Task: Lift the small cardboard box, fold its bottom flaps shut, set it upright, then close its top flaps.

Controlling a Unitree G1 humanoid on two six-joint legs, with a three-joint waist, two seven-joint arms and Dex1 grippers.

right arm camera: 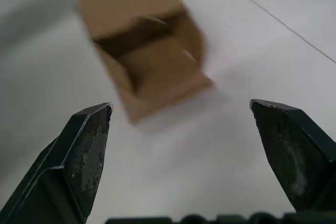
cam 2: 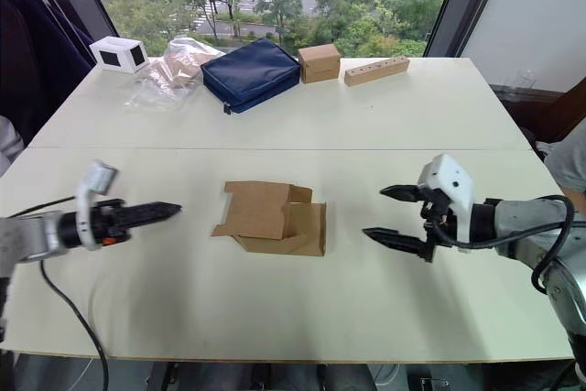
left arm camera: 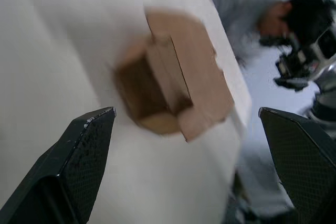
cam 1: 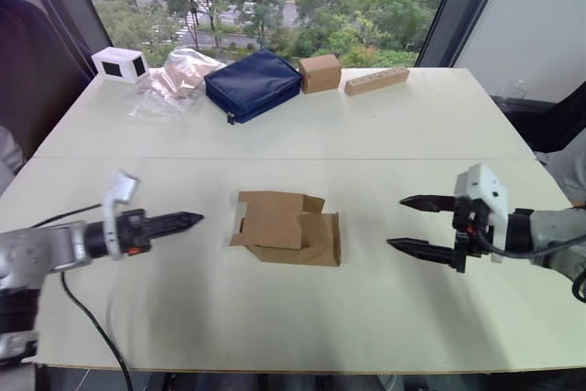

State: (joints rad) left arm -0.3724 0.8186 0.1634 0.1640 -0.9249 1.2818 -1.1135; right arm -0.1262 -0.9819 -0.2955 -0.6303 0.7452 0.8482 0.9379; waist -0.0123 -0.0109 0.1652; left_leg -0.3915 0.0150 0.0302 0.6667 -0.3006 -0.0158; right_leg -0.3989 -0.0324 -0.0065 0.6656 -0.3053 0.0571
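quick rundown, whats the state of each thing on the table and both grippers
small cardboard box: lying on its side, flaps open, untouched
left gripper: open, empty, apart from the box
right gripper: open, empty, apart from the box
blue pouch: closed, lying flat
chunky cardboard box: closed, upright
wooden block: lying flat, holes empty
white box: upright
plastic bag: crumpled

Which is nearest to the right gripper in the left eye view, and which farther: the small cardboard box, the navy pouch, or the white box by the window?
From the right gripper:
1. Small cardboard box, table centre.
2. Navy pouch, far side.
3. White box, far left corner.
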